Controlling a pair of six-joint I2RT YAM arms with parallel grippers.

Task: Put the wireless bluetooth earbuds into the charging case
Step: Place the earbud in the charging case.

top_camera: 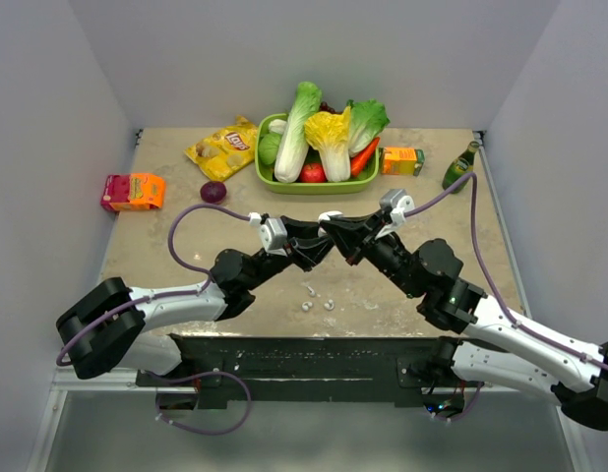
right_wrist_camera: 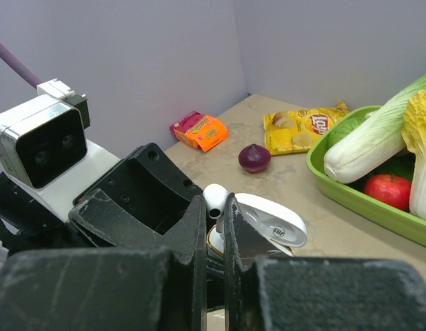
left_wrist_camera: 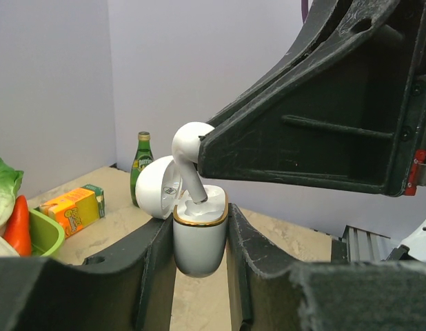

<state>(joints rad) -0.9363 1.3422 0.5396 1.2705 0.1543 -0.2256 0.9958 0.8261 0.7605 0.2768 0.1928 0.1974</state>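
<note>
- White glossy charging case (left_wrist_camera: pixel 199 241), gold rim, lid open: clamped upright in left gripper (left_wrist_camera: pixel 200 256).
- Right gripper (right_wrist_camera: pixel 214 227) pinches white stemmed earbud (left_wrist_camera: pixel 187 155), stem tip in case well.
- More tiny white earbuds (top_camera: pixel 329 304) loose on beige table (top_camera: pixel 186 197).

A robotics lab cell: plain pale-grey walls (top_camera: pixel 284 59) box in a beige stone-look tabletop (top_camera: pixel 137 246); a white-and-black left robot arm (top_camera: pixel 176 300) and matching right robot arm (top_camera: pixel 525 334) sit on a black metal plate (top_camera: pixel 304 359) at bottom centre.
</note>
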